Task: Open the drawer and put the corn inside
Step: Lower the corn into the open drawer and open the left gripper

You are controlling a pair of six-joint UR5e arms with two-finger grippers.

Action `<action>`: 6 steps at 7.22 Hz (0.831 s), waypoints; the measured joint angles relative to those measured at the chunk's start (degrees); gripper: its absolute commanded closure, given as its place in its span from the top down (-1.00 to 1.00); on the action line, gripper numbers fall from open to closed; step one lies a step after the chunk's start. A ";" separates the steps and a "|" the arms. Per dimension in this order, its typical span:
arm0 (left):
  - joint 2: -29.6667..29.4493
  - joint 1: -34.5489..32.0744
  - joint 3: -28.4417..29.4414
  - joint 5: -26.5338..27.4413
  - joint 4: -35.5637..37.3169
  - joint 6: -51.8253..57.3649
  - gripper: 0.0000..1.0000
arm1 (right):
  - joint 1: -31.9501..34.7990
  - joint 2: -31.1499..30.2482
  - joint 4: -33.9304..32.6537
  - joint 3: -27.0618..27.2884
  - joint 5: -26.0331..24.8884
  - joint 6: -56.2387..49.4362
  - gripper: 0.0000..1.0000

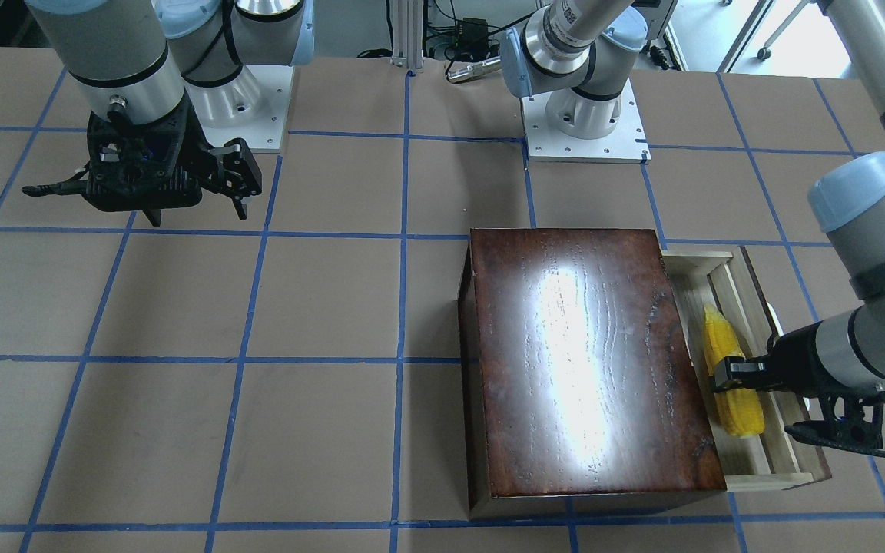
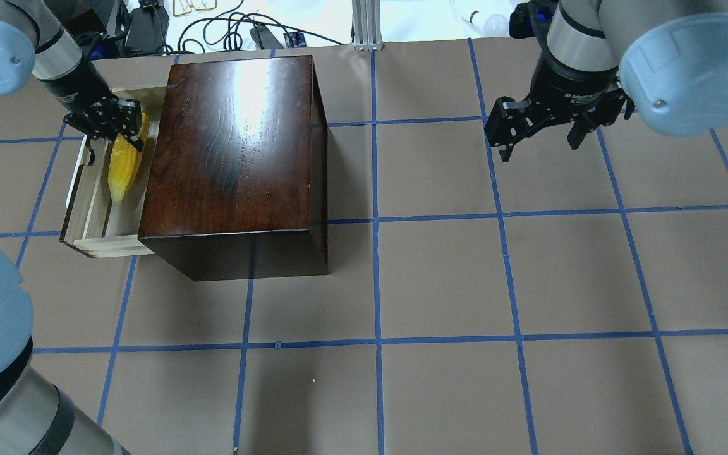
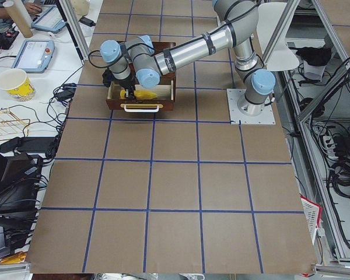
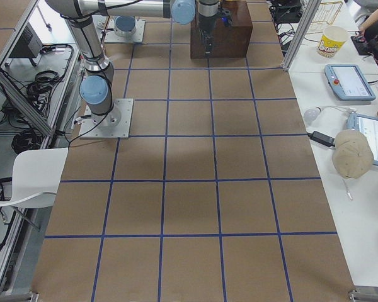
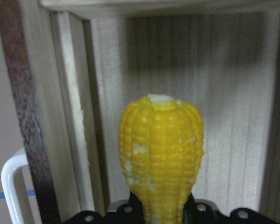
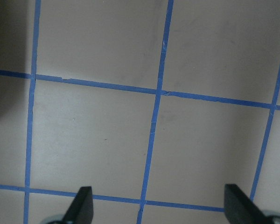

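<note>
The dark reddish-brown box (image 1: 581,361) stands on the table with its drawer (image 1: 767,463) pulled out; the drawer also shows in the overhead view (image 2: 102,243). The yellow corn (image 1: 720,338) lies lengthwise inside the drawer's tray, also in the overhead view (image 2: 122,170) and the left wrist view (image 5: 161,149). My left gripper (image 1: 730,374) is opening around the corn, low in the tray. I cannot tell whether the corn rests on the tray floor. My right gripper (image 2: 541,136) is open and empty, far from the box, above bare table (image 6: 161,207).
The drawer's white bar handle (image 5: 11,182) (image 2: 74,180) is on its outer front panel, beside the left wrist. The table is brown paper with a blue tape grid (image 2: 376,218). Cables and gear lie beyond the far edge (image 2: 256,35).
</note>
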 measured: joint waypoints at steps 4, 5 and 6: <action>0.59 -0.05 -0.49 -2.03 -0.06 -0.03 1.00 | -0.12 0.00 0.00 0.00 0.00 0.00 1.00; 1.08 -0.08 -0.42 -2.02 -0.10 -0.01 1.00 | -0.10 0.00 0.00 0.00 0.00 0.00 1.00; 1.69 -0.14 -0.23 -1.90 -0.28 0.02 1.00 | -0.10 0.00 0.00 0.00 0.00 0.00 1.00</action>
